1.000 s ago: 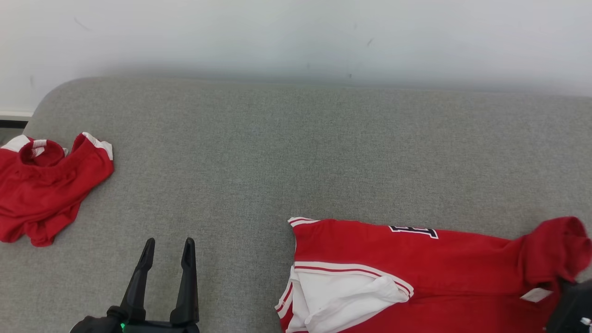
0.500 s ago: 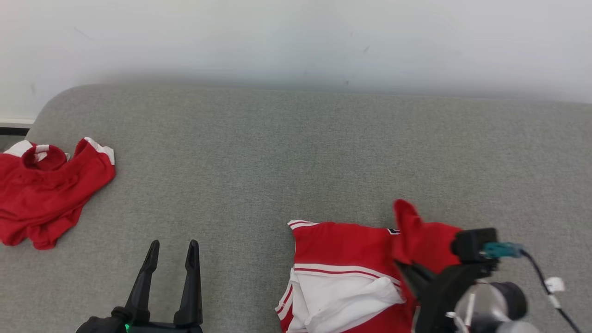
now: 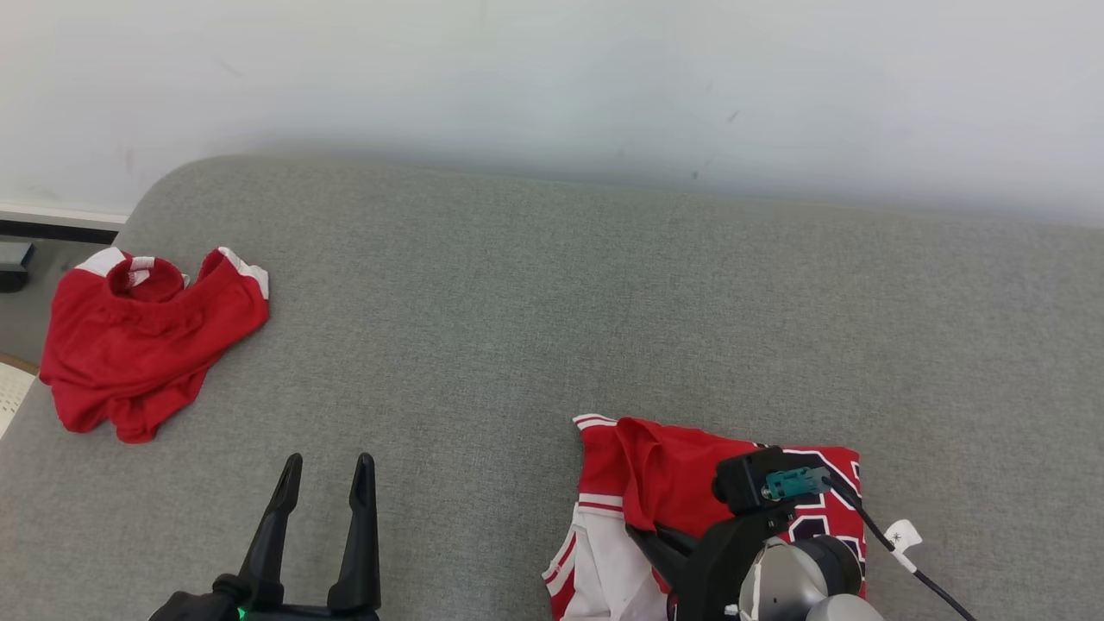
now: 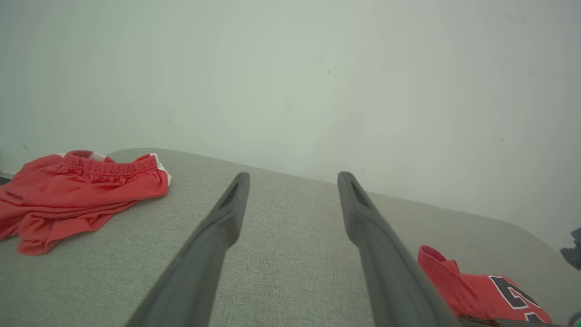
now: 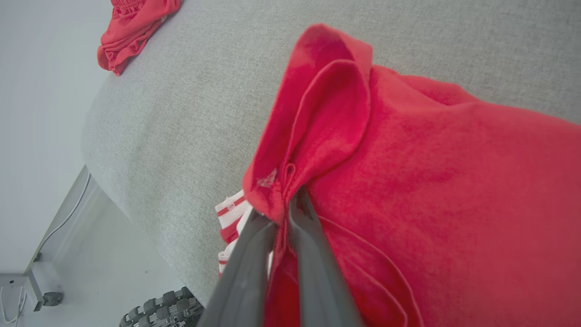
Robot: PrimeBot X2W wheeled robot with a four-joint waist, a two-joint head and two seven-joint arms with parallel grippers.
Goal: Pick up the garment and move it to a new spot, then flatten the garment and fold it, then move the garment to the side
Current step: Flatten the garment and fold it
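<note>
The garment (image 3: 668,461) is a red jersey with white trim and black lettering, lying at the near right of the grey sofa cushion (image 3: 517,302). Its right part is folded over to the left. My right gripper (image 3: 642,533) is shut on a bunched red edge of that folded layer; the right wrist view shows the gripper (image 5: 287,205) pinching the cloth (image 5: 408,159) between its closed fingers. At the near left my left gripper (image 3: 326,461) stands open and empty over bare cushion. In the left wrist view the open gripper (image 4: 292,175) has the garment (image 4: 476,290) at lower right.
A second red garment, crumpled shorts (image 3: 147,345) with an elastic waistband, lies at the cushion's far left edge, also seen as shorts (image 4: 81,190) and shorts (image 5: 136,22). A pale wall stands behind the cushion. Beyond the cushion's left edge are floor (image 5: 68,272) and a dark ribbed thing.
My right gripper has swung left with the garment's right end, laying it over the left half. The head camera has shifted a little. The left gripper stays open in place.
</note>
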